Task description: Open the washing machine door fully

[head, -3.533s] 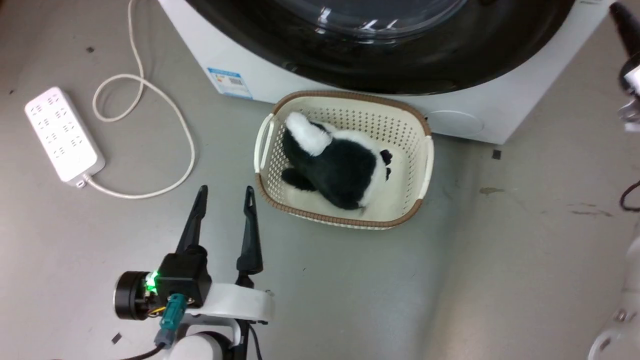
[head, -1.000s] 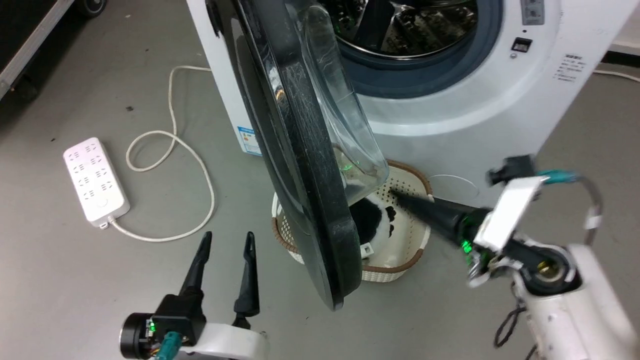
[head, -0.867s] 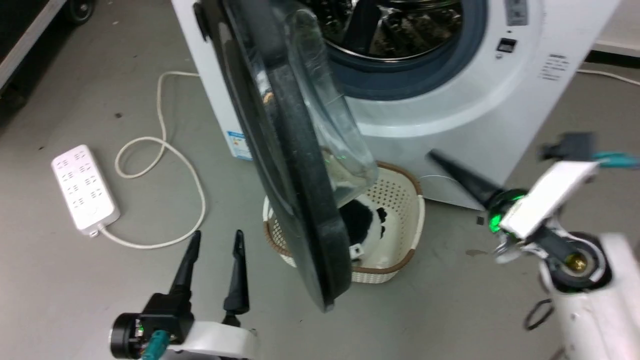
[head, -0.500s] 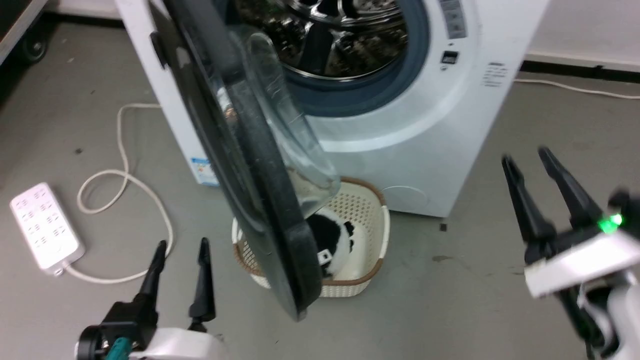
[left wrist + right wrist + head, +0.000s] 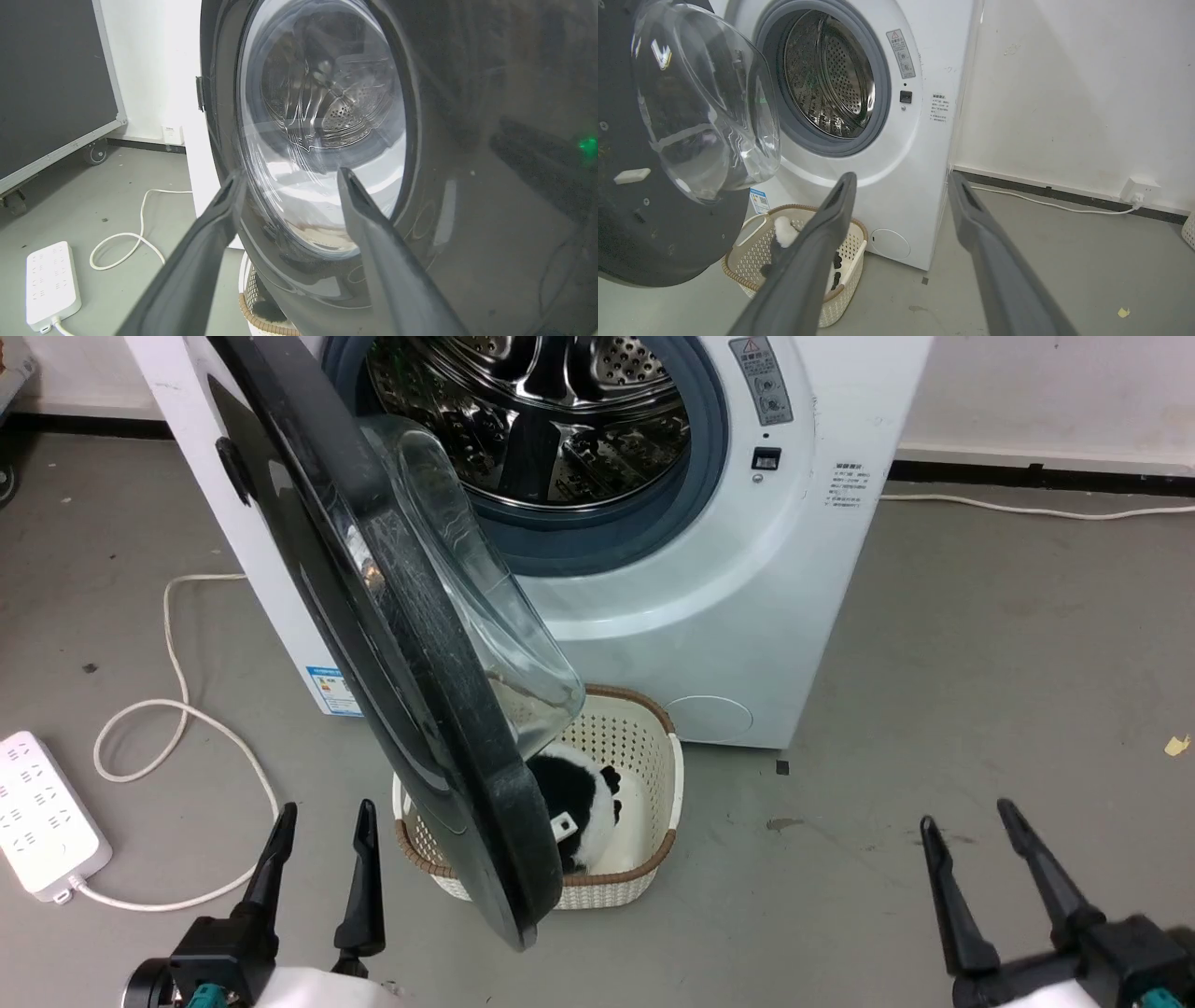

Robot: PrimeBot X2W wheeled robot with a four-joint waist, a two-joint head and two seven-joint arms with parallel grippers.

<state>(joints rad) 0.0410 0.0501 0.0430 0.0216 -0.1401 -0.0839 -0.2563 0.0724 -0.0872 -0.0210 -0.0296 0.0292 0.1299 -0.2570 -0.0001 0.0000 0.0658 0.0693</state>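
Reading both claws as released, holding nothing: left gripper (image 5: 327, 805) at 7 o'clock, right gripper (image 5: 966, 812) at 5 o'clock, both apart from washing machine door (image 5: 411, 663). Finding door swung out at 9 o'clock of washing machine (image 5: 747, 616), free edge over basket (image 5: 674, 793). Expecting heavy, stiff, slick gloss, fragile glass bowl (image 5: 467, 597). Suggest pushing black rim near free edge, never the glass.

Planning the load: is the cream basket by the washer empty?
No, a black-and-white plush toy lies inside the basket, partly hidden behind the open door.
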